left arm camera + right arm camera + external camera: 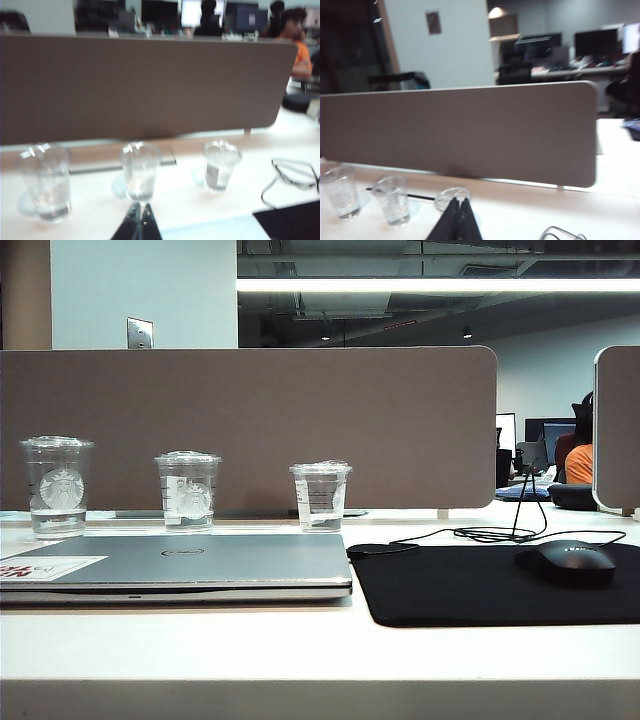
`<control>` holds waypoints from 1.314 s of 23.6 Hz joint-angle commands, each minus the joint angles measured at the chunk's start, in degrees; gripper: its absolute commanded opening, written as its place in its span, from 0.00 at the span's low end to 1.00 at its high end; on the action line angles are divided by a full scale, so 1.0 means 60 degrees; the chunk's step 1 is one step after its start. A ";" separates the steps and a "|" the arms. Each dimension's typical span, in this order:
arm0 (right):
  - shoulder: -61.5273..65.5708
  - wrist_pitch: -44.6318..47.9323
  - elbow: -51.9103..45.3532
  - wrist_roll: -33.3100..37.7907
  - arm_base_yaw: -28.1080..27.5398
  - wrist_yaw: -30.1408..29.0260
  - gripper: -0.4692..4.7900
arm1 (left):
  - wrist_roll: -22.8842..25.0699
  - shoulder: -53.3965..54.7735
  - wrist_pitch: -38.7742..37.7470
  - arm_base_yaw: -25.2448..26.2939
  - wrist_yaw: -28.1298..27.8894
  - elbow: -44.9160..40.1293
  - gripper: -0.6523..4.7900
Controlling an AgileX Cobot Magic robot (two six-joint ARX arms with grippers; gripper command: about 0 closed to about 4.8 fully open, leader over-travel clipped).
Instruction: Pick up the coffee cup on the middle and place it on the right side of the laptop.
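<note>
Flanking the coffee cup (187,490) stand two cups; both pincers (139,212) (459,207) closed, empty.

Both arms stay out of the exterior view, while each wrist view shows its own dark two-finger gripper, the left gripper (139,220) and the right gripper (459,216), with jaws pressed together, empty, pointing roughly level.

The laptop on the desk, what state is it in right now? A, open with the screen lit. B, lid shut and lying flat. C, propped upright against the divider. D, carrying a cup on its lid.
B: the laptop lies flat with its lid shut, logo and sticker facing up; the three cups, including the middle coffee cup, stand on the desk behind it.
</note>
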 commanded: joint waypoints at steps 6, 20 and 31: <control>0.4324 -0.0441 0.3384 -0.0146 0.0000 -0.0965 0.08 | 0.0838 0.3461 0.2051 -0.0572 0.0091 0.0255 1.00; 0.7781 0.0929 0.4896 -0.0146 0.0076 -0.1348 0.08 | 0.0827 0.9592 0.6400 -0.1009 -0.1035 0.1293 1.00; 0.9238 0.2601 0.5257 -0.0208 0.0062 -0.0860 0.08 | 0.0834 1.3599 0.5005 -0.1013 -0.1676 0.5625 1.00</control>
